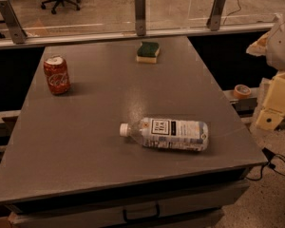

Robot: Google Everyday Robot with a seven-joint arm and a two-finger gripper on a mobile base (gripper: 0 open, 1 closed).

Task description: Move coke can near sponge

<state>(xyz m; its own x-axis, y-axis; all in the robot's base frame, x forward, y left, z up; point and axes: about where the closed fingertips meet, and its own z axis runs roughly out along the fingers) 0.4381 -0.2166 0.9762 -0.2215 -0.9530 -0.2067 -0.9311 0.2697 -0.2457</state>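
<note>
The coke can (pixel 56 75) is red-orange with white script and a dented silver top. It stands upright near the left edge of the grey table (pixel 85 141). The sponge (pixel 148 51), dark green on top with a pale yellow base, lies flat at the table's far middle, well to the right of and beyond the can. My gripper (pixel 273 103) is a cream-coloured piece at the right edge of the view. It hangs off the table's right side, far from both the can and the sponge, and holds nothing that I can see.
A clear plastic bottle (pixel 167 133) with a white cap lies on its side at the front middle of the table. A glass barrier with metal posts (pixel 140 13) runs behind the table. A tape roll (pixel 242 90) sits on a ledge at the right.
</note>
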